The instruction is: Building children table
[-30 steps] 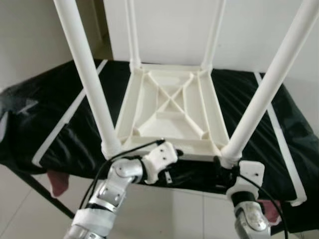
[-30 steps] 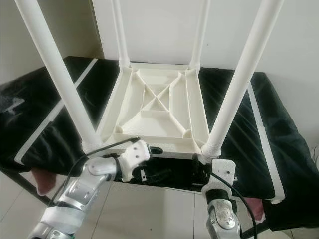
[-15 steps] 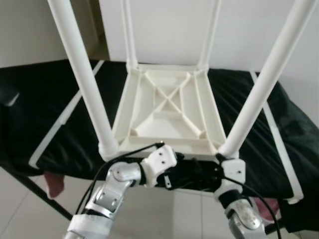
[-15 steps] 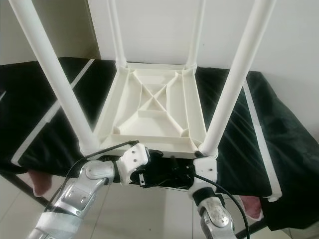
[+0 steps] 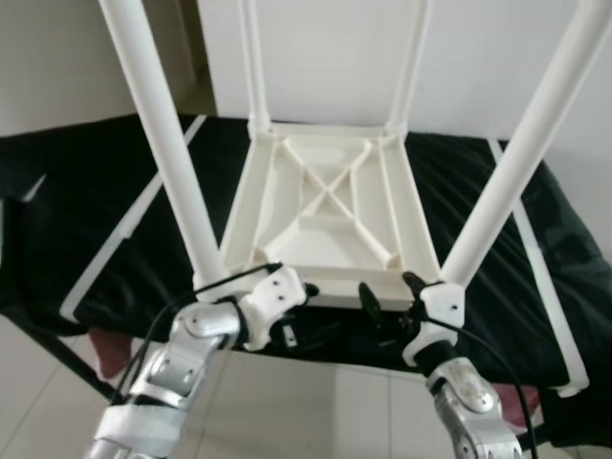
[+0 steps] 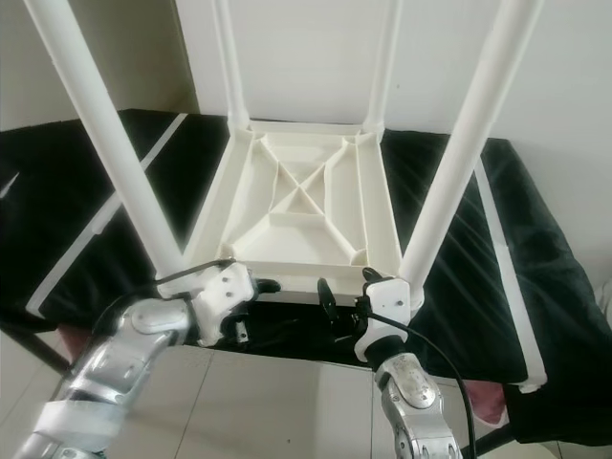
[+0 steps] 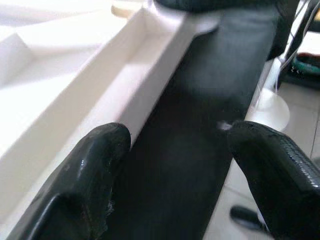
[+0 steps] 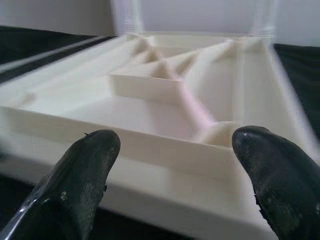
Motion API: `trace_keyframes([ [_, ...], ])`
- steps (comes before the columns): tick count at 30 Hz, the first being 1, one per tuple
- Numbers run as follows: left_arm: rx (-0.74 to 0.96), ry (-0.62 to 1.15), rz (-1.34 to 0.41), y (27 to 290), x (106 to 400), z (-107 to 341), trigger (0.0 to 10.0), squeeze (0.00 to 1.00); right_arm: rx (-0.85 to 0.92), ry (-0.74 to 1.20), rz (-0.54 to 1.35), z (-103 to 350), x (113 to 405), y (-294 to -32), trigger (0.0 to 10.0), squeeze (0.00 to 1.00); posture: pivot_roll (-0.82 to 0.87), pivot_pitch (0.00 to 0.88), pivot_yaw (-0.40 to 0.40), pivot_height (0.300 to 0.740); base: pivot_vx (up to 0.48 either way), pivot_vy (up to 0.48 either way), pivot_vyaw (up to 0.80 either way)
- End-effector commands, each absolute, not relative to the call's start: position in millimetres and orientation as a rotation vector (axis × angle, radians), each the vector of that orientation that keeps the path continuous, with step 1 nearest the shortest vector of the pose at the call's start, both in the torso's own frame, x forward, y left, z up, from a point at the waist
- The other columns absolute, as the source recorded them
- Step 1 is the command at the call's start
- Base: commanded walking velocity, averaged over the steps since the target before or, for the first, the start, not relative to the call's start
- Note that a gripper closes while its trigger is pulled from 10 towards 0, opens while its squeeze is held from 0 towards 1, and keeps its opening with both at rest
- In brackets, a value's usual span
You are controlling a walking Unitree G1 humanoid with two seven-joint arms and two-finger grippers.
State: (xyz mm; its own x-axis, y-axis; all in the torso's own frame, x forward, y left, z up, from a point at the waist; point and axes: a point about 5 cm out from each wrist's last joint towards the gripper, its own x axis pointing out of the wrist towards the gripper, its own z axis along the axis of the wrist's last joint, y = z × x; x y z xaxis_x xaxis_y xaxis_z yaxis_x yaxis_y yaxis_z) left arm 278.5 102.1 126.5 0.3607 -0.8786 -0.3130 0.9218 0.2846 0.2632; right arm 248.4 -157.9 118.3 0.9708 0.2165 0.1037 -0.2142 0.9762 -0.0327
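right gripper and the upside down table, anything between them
Nothing solid. In the right wrist view the right gripper is open, its fingers just short of the table's near rim, with bare air in the gap. The left eye view agrees.

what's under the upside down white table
The table lies top-down on a black cover with white stripes. Whatever the cover is draped over is hidden. Both grippers, left and right, sit open at its near edge.
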Motion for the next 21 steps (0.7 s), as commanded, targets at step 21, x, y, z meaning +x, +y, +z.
trace_keyframes([
  [21, 0.514, 0.302, -1.231, 175, 263, 147, 10.0, 0.00, -0.079, -0.123, -0.082, 123, 262, -226, 10.0, 0.00, 0.00, 0.035, 0.007, 0.740, 0.000, 0.000, 0.00],
])
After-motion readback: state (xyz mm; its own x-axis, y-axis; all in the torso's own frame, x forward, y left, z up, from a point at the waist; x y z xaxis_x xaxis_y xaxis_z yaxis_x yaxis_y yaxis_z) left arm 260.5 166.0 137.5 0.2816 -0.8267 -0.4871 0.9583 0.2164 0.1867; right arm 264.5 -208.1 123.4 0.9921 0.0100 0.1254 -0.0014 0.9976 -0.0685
